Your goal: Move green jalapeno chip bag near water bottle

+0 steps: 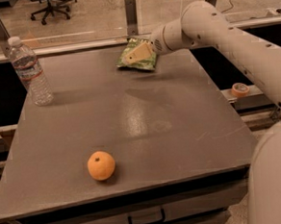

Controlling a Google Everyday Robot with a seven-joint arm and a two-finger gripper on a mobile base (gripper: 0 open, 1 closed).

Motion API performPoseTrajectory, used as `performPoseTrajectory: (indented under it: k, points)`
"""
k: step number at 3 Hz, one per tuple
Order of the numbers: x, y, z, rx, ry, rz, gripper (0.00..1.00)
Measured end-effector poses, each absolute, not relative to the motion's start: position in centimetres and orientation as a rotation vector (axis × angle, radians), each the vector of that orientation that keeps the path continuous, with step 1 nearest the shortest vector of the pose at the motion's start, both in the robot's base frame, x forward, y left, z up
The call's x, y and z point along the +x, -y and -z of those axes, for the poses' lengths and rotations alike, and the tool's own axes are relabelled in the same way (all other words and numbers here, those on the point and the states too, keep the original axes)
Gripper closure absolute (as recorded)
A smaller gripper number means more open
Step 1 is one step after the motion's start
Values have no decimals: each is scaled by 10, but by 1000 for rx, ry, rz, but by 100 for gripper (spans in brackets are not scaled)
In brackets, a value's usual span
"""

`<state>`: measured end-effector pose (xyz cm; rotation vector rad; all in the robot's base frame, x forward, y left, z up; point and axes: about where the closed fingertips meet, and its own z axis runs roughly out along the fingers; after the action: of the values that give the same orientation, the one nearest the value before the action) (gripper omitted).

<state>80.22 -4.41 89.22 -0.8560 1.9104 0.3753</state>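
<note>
The gripper point(137, 53) is over the green jalapeno chip bag point(146, 65), well apart from the water bottle point(30, 71).

Bag point(146, 63) seemingly beneath end effector point(135, 53); bottle point(30, 71) upright left.

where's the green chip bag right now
The green jalapeno chip bag lies at the table's far edge, right of centre in the camera view, with the gripper at it.
</note>
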Motion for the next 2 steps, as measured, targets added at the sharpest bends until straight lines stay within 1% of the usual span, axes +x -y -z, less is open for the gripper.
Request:
performPoseTrajectory:
  k: [2]
  points:
    - [823,41,-856,-719,-1985,-424,0]
